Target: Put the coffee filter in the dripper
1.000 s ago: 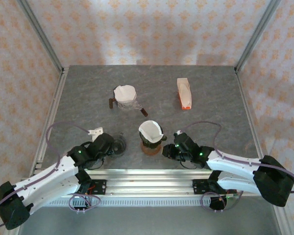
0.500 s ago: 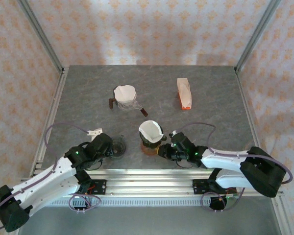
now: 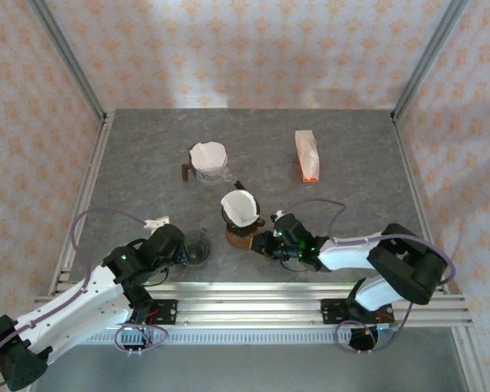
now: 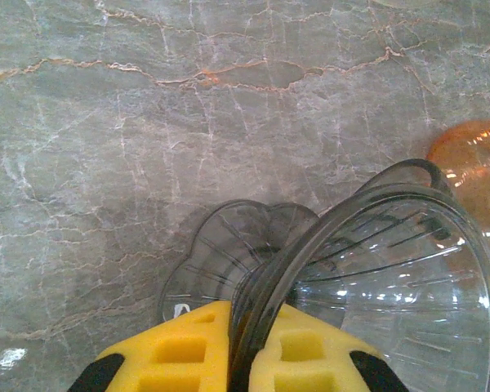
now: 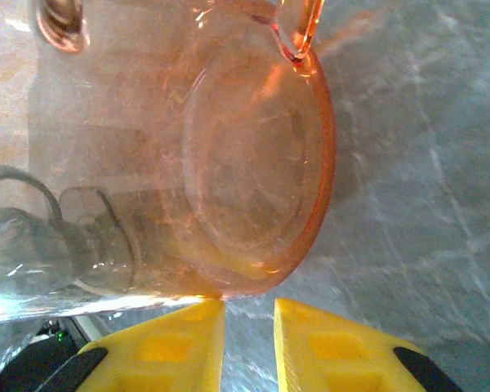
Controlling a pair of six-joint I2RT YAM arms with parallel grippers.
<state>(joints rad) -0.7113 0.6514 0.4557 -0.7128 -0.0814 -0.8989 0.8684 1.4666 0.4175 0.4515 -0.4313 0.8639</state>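
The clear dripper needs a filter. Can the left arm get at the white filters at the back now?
Probably not yet: the left gripper is shut on the rim of the clear dripper, so its jaws are taken. The table between it and the white filters looks free.

Bright, even light bathes the grey table [image 3: 359, 163]. Close up, the orange jug [image 5: 253, 171] glows soft and blurred, casting a faint shadow to its right; glare washes out the surface at its upper left.
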